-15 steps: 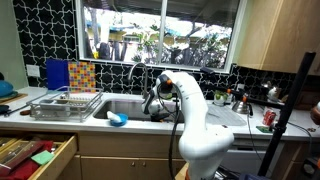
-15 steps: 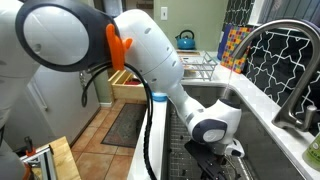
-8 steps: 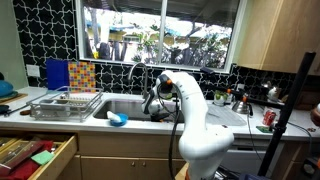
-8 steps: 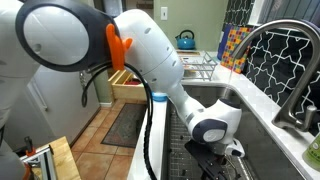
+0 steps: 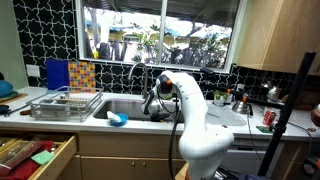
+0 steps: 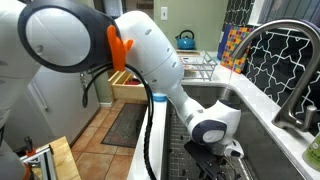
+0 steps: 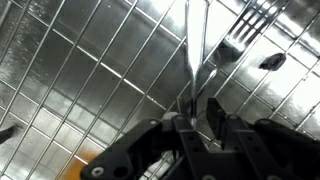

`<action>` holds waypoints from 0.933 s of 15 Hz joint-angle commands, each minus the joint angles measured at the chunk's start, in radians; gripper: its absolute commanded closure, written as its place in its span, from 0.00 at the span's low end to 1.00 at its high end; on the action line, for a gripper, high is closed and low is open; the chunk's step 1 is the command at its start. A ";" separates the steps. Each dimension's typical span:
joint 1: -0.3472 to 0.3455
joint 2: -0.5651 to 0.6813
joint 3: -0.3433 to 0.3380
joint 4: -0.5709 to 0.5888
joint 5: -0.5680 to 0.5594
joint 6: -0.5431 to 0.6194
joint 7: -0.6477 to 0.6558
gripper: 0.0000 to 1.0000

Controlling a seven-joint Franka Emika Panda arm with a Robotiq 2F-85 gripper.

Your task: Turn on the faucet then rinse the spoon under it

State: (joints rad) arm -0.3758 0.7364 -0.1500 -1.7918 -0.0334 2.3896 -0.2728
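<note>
- Faucet (image 5: 137, 70): silver gooseneck, stood at the back of the sink (image 5: 125, 104); no stream showed.
- Hand (image 7: 197, 105): hung low in the sink, fingers close about a thin utensil handle (image 7: 195, 88); clamped or slack, could not be told.
- Arm (image 5: 195, 120): pose unmoved since a second before; faucet step judged outstanding.

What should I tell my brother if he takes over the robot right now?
The gripper is low inside the sink, jaws narrow around the end of a thin metal utensil; a firm grip cannot be confirmed.
The utensil lies over the wire grid on the sink floor.
No water shows at the faucet.
Done: the gripper is at the utensil.
Left: turn on the faucet, lift the utensil, rinse it under the spout.
</note>
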 commanded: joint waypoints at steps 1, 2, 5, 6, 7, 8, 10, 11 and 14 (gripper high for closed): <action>0.008 0.021 -0.005 0.014 -0.002 -0.002 0.018 0.98; 0.008 0.020 -0.006 0.016 -0.003 -0.001 0.018 1.00; 0.011 0.014 -0.007 0.011 -0.006 0.001 0.017 0.98; 0.012 0.008 -0.007 0.007 -0.007 -0.001 0.017 0.98; 0.013 -0.001 -0.007 0.003 -0.009 -0.005 0.013 0.98; 0.014 -0.015 -0.007 -0.002 -0.011 -0.012 0.011 0.98; 0.015 -0.041 -0.004 -0.010 -0.012 -0.031 -0.003 0.98; 0.019 -0.056 -0.004 -0.015 -0.015 -0.042 -0.007 0.98; 0.039 -0.098 -0.006 -0.019 -0.043 -0.093 -0.023 0.98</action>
State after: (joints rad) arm -0.3559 0.6951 -0.1508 -1.7866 -0.0459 2.3557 -0.2785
